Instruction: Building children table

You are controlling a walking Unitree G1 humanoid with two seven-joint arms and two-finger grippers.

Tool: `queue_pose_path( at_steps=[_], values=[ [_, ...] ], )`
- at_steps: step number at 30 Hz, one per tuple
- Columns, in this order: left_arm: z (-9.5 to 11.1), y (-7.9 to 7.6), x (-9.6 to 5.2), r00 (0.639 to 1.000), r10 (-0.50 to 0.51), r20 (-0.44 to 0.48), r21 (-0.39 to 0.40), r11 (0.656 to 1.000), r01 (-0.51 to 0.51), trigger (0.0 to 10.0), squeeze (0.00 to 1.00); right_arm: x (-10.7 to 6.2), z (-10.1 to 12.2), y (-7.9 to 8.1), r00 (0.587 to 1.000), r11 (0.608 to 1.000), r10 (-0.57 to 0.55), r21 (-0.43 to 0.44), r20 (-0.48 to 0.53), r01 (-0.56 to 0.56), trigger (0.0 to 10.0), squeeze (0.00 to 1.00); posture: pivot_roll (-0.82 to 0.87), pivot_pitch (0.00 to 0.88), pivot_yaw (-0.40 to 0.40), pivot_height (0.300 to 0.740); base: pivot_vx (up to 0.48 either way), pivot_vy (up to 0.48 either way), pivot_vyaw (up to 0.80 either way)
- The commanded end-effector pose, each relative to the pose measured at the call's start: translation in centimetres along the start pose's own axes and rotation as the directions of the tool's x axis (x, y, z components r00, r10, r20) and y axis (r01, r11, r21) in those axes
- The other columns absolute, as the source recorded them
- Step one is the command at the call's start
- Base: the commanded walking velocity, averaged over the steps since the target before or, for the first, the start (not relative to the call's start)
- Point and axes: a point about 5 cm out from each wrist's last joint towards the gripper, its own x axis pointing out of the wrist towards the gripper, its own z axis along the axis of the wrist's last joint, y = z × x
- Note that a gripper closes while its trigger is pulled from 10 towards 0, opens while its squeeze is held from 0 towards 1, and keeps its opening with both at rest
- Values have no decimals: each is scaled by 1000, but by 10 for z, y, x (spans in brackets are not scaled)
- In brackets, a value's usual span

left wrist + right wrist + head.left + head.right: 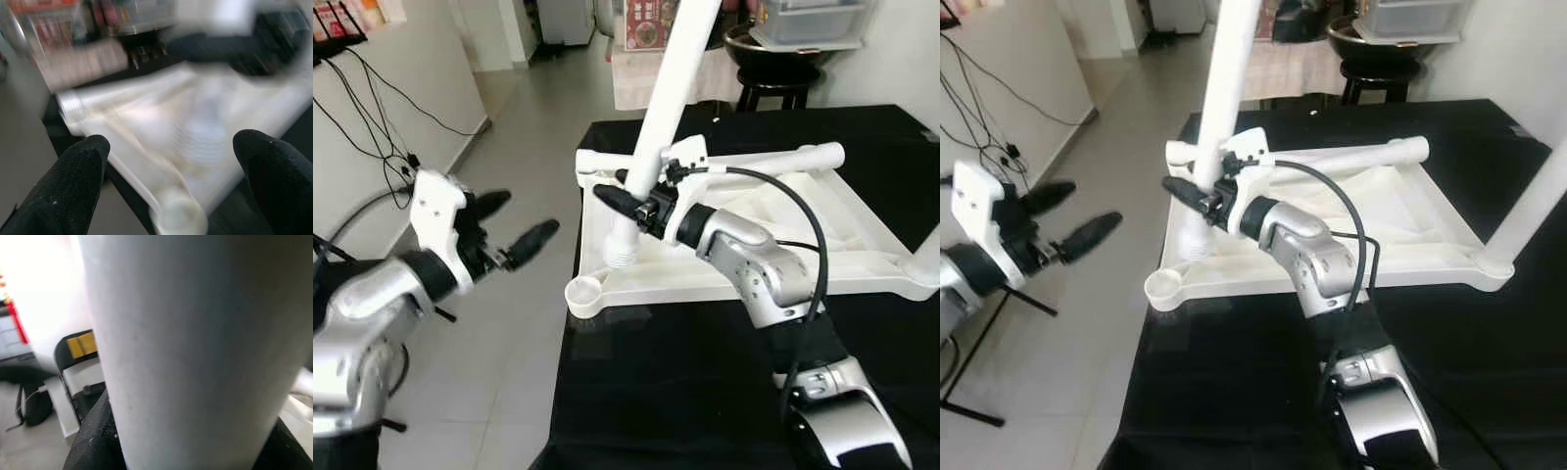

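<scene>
A white plastic children's table top [822, 255] lies upside down on a black surface [705, 392]. A white table leg [668, 108] stands tilted in the near left part of the frame, its threaded end [625, 245] low by the frame. My right gripper [628, 196] is shut on this leg, which is the big white cylinder [195, 347] in the right wrist view. Another leg [1538, 211] stands at the right corner. An empty round socket [584, 294] sits at the near left corner. My left gripper [514, 223] hangs open over the floor, left of the table, holding nothing.
The black surface's left edge [563, 372] drops to a grey tiled floor [499, 392]. Cables [372, 108] hang on the white wall at left. A black stool [773, 83] and a storage box [808, 20] stand beyond the far edge.
</scene>
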Motion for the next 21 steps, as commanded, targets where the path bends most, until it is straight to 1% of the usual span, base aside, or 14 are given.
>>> queue_pose_path(
  at_steps=[1, 2, 3, 5, 7, 9, 10, 12, 13, 14, 16, 21],
  values=[
    [-11, -13, 0, 998, -31, -51, -14, 999, 30, 10000, 0, 8, 2, 9, 998, 998, 57, -20, 10, -57, 10000, 0, 1, 83, 23, 740, 0, 0, 775],
    [-24, -24, -2, 994, -56, -95, -30, 998, 54, 10000, 0, 9, 1, 11, 998, 997, 67, -25, 8, -67, 10000, 0, 4, 87, 18, 740, 0, 0, 775],
    [-31, -32, -3, 990, -74, -123, -40, 997, 69, 10000, 0, 11, 1, 11, 997, 997, 73, -28, 7, -72, 10000, 0, 4, 87, 18, 740, 0, 0, 775],
    [-48, -42, -7, 981, -80, -175, -58, 996, 71, 10000, 0, 13, -3, 12, 997, 996, 72, -48, -10, -73, 10000, 0, 11, 93, 10, 740, 0, 0, 775],
    [-55, -50, -7, 979, -70, -190, -74, 996, 57, 10000, 0, 16, -6, 10, 998, 997, 53, -61, -24, -54, 10000, 0, 12, 99, 12, 740, 0, 0, 775],
    [-60, -57, -6, 977, -58, -204, -68, 997, 45, 10000, 0, 17, -6, 9, 999, 997, 46, -63, -25, -48, 10000, 0, 14, 108, 11, 740, 0, 0, 775],
    [-60, -58, -6, 977, -56, -208, -65, 997, 43, 10000, 0, 17, -6, 9, 999, 997, 47, -63, -25, -48, 10000, 0, 14, 108, 11, 740, 0, 0, 775],
    [-67, -61, -6, 973, -14, -230, -37, 999, 6, 10000, 0, 18, -6, 8, 999, 998, 37, -47, -7, -37, 10000, 0, 16, 115, 11, 740, 0, 0, 775],
    [-67, -61, -6, 973, -14, -230, -37, 999, 6, 10000, 0, 18, -6, 8, 999, 998, 37, -47, -7, -37, 10000, 0, 16, 115, 11, 740, 0, 0, 775],
    [-68, -61, -6, 972, 39, -230, -28, 999, -47, 10000, 0, 19, -5, 6, 999, 999, 34, -37, 8, -33, 10000, 0, 19, 122, 11, 740, 0, 0, 756],
    [-66, -58, -6, 974, 79, -214, -26, 996, -86, 10000, 0, 18, -4, 5, 998, 997, 65, -44, 15, -64, 10000, 0, 27, 127, 9, 740, 0, 0, 0],
    [-65, -62, -5, 976, 66, -206, -9, 998, -69, 10000, 0, 16, -5, 3, 993, 993, 114, -38, 0, -114, 10000, 0, 27, 135, 10, 740, 0, 0, 0]
  ],
)
